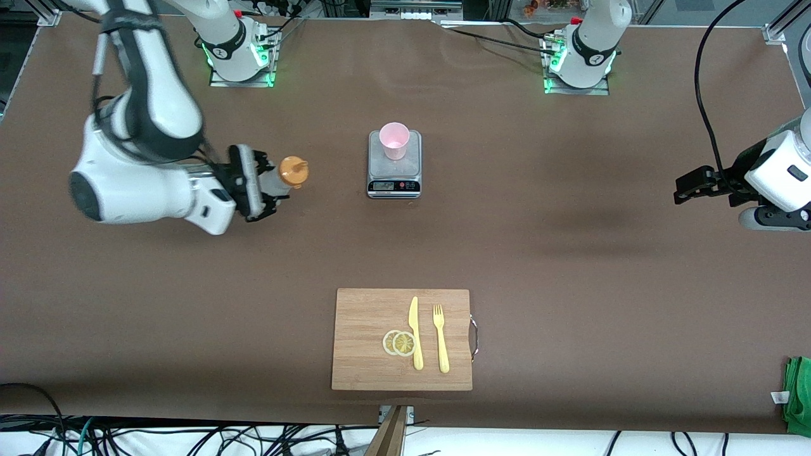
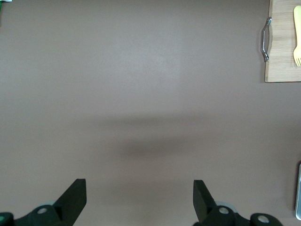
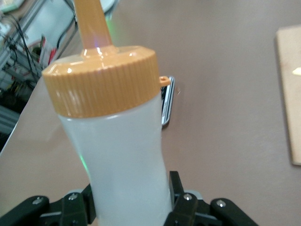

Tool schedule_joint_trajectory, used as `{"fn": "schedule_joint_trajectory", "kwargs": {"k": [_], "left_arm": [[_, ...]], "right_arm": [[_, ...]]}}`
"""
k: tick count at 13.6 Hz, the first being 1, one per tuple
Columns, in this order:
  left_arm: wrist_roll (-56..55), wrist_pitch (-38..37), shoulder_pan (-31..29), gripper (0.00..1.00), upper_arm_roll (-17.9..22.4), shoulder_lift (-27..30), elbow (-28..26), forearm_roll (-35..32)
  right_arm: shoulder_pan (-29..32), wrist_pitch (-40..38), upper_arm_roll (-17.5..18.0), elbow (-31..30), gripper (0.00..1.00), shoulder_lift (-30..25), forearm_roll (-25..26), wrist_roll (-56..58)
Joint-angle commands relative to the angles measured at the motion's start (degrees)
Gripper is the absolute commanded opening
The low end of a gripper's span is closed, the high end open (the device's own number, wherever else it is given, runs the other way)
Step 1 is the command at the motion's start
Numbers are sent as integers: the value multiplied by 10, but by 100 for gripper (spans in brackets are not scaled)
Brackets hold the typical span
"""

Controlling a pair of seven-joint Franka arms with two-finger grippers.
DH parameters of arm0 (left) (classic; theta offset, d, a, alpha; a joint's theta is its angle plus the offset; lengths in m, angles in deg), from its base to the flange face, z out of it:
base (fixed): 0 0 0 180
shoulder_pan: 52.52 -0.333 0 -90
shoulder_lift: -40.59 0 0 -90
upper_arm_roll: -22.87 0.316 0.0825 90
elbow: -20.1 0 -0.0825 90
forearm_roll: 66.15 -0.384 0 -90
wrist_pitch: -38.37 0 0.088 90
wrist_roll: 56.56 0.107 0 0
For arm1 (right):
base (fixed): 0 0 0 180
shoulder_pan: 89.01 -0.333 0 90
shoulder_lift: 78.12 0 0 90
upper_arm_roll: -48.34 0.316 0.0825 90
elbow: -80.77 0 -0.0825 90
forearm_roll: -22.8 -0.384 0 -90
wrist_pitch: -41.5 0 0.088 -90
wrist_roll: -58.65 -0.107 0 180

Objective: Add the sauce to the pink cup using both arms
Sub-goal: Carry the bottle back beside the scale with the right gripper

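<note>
While clamped between the two fingers of the right gripper [image 1: 263, 183], one sauce bottle [image 1: 279, 180] hangs over bare table toward the right arm's end, orange cap [image 1: 293, 171] pointing toward the scale; same bottle filling the right wrist view [image 3: 124, 160], whitish body squeezed between both black fingers [image 3: 176, 197], ribbed orange cap [image 3: 101, 80] above

One pink cup [image 1: 394, 140] upright on one grey kitchen scale [image 1: 394, 180], near the middle of the table, apart from the bottle

Left gripper [image 1: 687, 187] over bare table at the left arm's end, waiting, holding nothing; two fingertips [image 2: 75, 197] spread wide in the left wrist view, brown table [image 2: 141, 94] between them

Nearer the front camera than the scale: one wooden cutting board [image 1: 364, 342] with a metal handle [image 1: 474, 337], carrying two lemon slices [image 1: 399, 342] overlapping, one yellow knife [image 1: 415, 332] just beside them, one yellow fork [image 1: 440, 339] beside the knife

One green cloth [image 1: 799, 392] at the table's edge toward the left arm's end
</note>
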Motion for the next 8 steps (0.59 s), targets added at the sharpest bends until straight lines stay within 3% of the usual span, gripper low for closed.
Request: {"fn": "schedule_joint_trajectory", "kwargs": {"k": [1,8], "left_arm": [[11,-3,1,100,1,-2,8,-3],[11,-3,1,100,1,-2,8,-3]], "right_arm": [[71,-40,9,-24,58,26,-86,122],[174,-165,-26,-34,58,129,-148,348]]}}
